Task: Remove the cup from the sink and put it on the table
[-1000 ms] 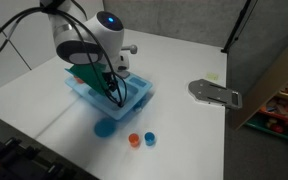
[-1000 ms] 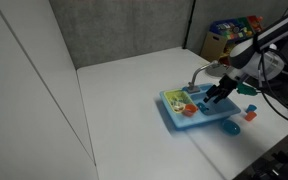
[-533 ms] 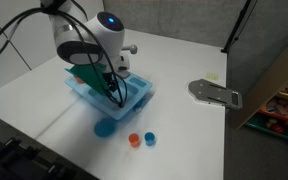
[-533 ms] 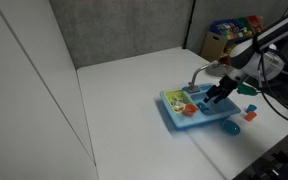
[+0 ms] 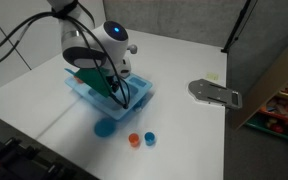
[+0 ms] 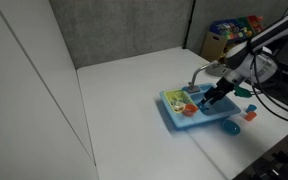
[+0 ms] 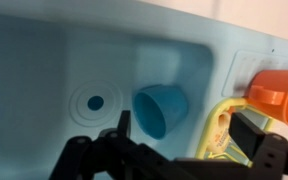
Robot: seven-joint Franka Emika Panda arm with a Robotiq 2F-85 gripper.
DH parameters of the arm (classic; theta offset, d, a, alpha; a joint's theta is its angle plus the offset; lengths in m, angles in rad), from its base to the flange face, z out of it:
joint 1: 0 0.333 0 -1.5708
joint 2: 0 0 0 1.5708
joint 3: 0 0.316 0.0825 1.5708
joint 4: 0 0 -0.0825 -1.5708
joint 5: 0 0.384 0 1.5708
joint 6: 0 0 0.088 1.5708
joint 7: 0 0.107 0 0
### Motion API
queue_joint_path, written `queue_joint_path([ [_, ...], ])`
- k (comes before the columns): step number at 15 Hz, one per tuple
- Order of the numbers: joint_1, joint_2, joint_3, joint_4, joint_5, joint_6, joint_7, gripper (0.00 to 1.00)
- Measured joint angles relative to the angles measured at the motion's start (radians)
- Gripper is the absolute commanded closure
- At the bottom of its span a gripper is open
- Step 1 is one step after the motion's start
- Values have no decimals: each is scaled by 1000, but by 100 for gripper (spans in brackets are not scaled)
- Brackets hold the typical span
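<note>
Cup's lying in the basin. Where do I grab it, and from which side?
Take the cup across its round wall, coming down from above. It lies tipped on its side on the sink floor by the drain, so the rim is not up. The open hand frames it.

A white table carries a light-blue toy sink, with a flat blue round plate, a small orange cup and a small blue cup near it, and a grey plate with holes well apart.
</note>
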Motion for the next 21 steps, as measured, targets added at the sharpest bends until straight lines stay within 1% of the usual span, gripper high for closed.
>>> queue_joint_path([
  [6,-2,32,1,50,126,-65,-168,0],
  [9,1,43,-17,67,186,-118,-236,0],
  [14,35,60,-86,93,270,-208,-326,0],
  [17,71,71,-131,111,309,-251,-358,0],
  [21,122,85,-177,130,349,-277,-389,0],
])
